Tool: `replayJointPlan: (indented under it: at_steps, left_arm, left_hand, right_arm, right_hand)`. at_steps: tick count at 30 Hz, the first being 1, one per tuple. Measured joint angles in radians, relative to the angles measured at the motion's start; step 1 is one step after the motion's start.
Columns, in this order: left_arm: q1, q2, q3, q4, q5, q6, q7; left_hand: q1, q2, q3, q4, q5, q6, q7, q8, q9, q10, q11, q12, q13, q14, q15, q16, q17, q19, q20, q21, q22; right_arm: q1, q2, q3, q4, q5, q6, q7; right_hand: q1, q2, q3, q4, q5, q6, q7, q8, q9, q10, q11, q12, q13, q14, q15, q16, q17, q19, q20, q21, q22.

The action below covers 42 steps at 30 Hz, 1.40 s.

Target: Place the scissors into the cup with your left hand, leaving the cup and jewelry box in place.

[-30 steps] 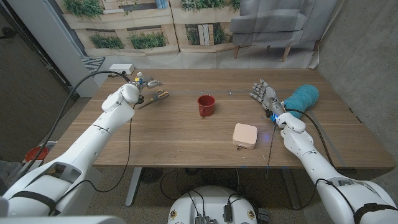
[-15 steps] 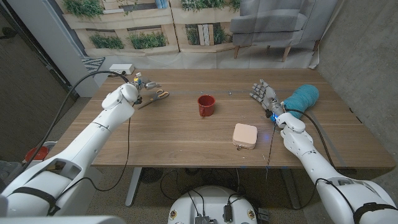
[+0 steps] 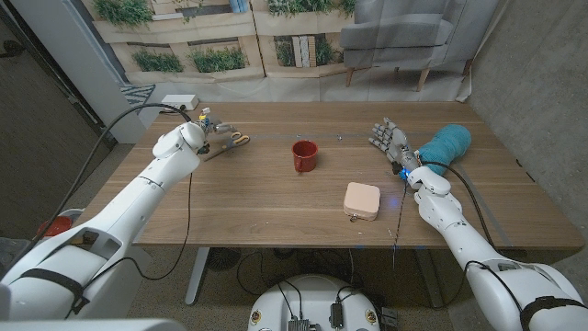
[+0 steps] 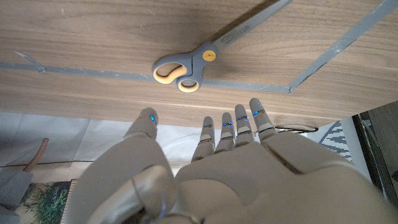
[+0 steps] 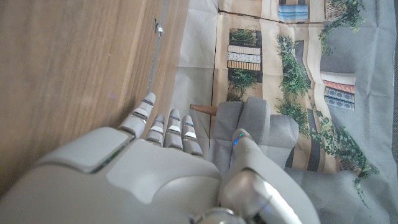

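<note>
left robot hand point(image 4: 211, 168) spread, empty, just short of scissors point(image 4: 205, 59) (flat on table).

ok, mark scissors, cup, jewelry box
scissors point(image 4: 184, 68): left wrist view, handle loops.
cup point(image 3: 304, 154): head view, red side wall.
jewelry box point(image 3: 362, 199): head view, lid centre.

Both robot hands point(image 3: 217, 129) point(image 3: 390, 140) empty, fingers apart

Scissors point(image 4: 231, 46) cut off at the picture's edge, blade tips out of sight. From the head, partly hidden behind left hand point(image 3: 213, 131). Blue towel point(image 3: 446, 143) partly covered by right hand point(image 3: 390, 140).
</note>
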Motion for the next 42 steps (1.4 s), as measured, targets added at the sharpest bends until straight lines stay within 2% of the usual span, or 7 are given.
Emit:
replayJointPlan:
  at_steps: [3,16,24,42]
  left_arm:
    - [-0.009,0.002,0.009,0.008,0.006,0.007,-0.019]
    - [-0.042,0.014,0.047,0.033,0.024,0.024,-0.071]
    - [-0.063,0.025,0.071,0.042,0.036,0.029,-0.11]
    - [-0.091,0.038,0.104,0.049,0.064,0.048,-0.172]
  left_hand:
    - [0.02,0.0,0.003,0.003,0.0,-0.012,0.002,0.0,0.0,-0.001,0.001,0.0,0.005,-0.005,-0.002,0.0,0.011,0.0,0.0,0.021,0.0]
    - [0.038,-0.001,0.004,0.004,0.008,0.007,0.002,0.0,0.005,-0.003,0.0,0.007,0.013,-0.015,-0.002,0.008,0.028,0.0,0.0,0.066,-0.008]
    - [0.038,-0.001,0.014,0.014,0.016,0.025,0.005,0.0,0.009,-0.005,0.001,0.007,0.018,-0.015,-0.002,0.008,0.038,0.0,0.0,0.092,-0.014]
    - [0.043,0.004,0.017,0.017,0.016,0.059,0.007,0.008,0.009,-0.004,0.0,0.007,0.021,-0.017,0.0,0.019,0.043,0.0,0.0,0.14,-0.028]
  right_arm:
    - [0.006,0.002,0.002,0.013,0.0,0.003,0.003]
    - [0.022,0.009,0.006,0.045,0.0,0.013,0.016]
    - [0.025,0.013,0.01,0.056,0.0,0.02,0.023]
    - [0.025,0.02,0.016,0.072,0.003,0.036,0.037]
  right_hand:
    - [0.0,0.0,0.0,0.0,0.0,0.0,0.0,0.0,0.0,0.0,0.0,0.0,0.0,0.0,0.0,0.0,0.0,0.0,0.0,0.0,0.0]
    - [-0.004,-0.004,0.0,0.0,0.0,0.0,0.0,-0.005,0.0,0.0,0.0,0.0,0.0,0.0,0.0,0.0,0.0,0.0,0.0,0.0,0.0]
    - [-0.008,0.0,-0.004,0.004,0.0,0.0,0.0,-0.005,0.0,0.0,0.0,-0.004,0.0,0.0,0.0,0.0,0.0,0.0,0.0,0.0,0.0]
    - [-0.008,0.0,-0.004,0.004,0.0,0.0,0.0,-0.005,0.0,0.0,0.0,-0.004,0.0,0.0,0.0,-0.004,0.0,0.0,0.0,0.0,0.0]
